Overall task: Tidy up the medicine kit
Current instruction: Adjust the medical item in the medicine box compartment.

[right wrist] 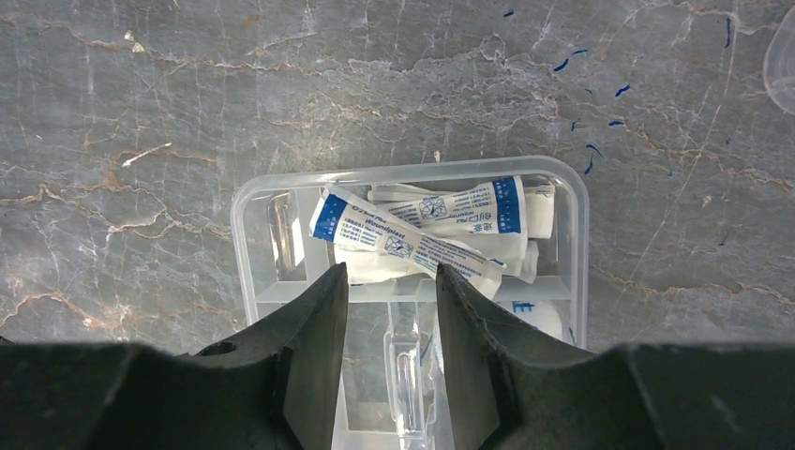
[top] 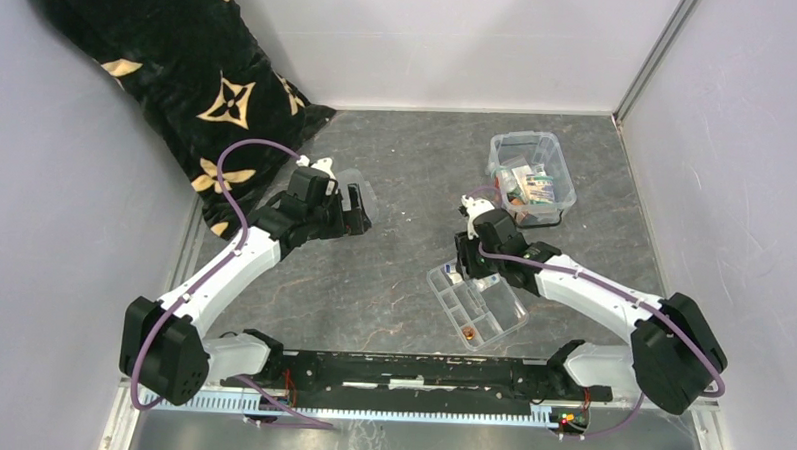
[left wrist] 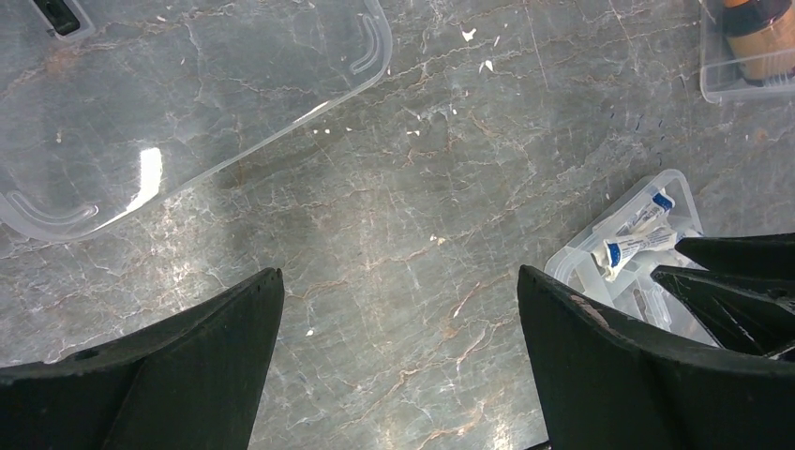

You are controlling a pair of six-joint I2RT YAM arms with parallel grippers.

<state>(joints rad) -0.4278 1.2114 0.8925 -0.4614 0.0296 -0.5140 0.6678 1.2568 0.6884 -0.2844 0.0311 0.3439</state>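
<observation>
- The surface (top: 407, 155) is bare dark stone between my two arms, so I judge there is free room to carry things across it.
- The kit (top: 564, 176) stands open at the far right with some packs inside. It is close behind my right gripper (right wrist: 392, 274), so anything lifted needs a clear rise before it travels there.
- The lid (left wrist: 187, 84) lies flat on the left, away from the kit. My left gripper (left wrist: 398, 274) hangs above bare stone beside it with its jaws spread wide and nothing in them. It is best left parked there until the box is filled.
- The tray (right wrist: 412, 169) sits near my bases, under the right gripper. It is light plastic, so I judge a skewed squeeze would slide or tip it.
- The divider (right wrist: 281, 291) crosses the tray right at my fingertips. My right jaws are drawn in to a narrow gap astride it, and I cannot tell whether they bite anything yet.
- The packets (right wrist: 412, 239) lie loose just past the fingertips, one edge touching them. I should close slowly and squarely, then lift a little to check the hold, keeping the tray level so they do not spill.
</observation>
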